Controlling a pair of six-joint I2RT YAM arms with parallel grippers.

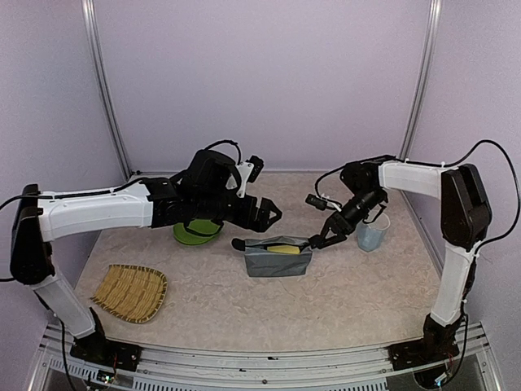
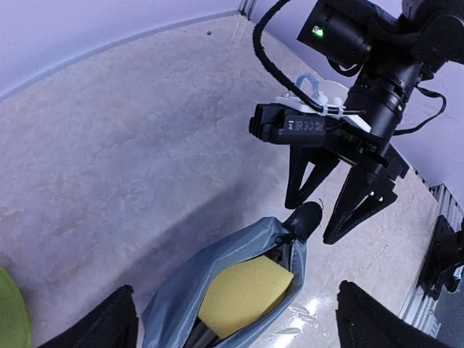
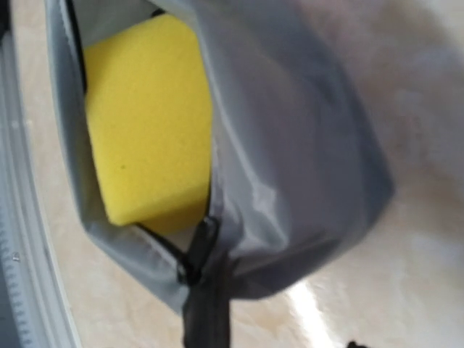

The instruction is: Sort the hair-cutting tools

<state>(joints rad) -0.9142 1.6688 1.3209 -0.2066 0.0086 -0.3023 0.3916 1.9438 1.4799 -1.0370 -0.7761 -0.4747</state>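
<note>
Left tool is hanging wide open with nothing in it, and the grey pouch is lying on the bench just below its fingertips. Its own camera is showing what the overhead view cannot. Both fingers are spreading to the lower corners, and between and beyond them the pouch's mouth is gaping with the yellow sponge sitting inside.

That same view is catching the right tool head-on. Its jaws are standing partway apart with the pouch's black tab lying between the tips; whether they are pinching it I cannot tell. The right wrist camera is giving only a close look at the sponge, the zip and the grey fabric right beneath that tool, with its own fingers not showing.

The overhead view is taking in the rest: a green dish under the left tool's wrist, a woven tray well behind it, and a clear cup just behind the right tool. A black shape is sticking out of the pouch's end farthest from the right tool, too small to tell whether it is one of the hair-cutting tools
</note>
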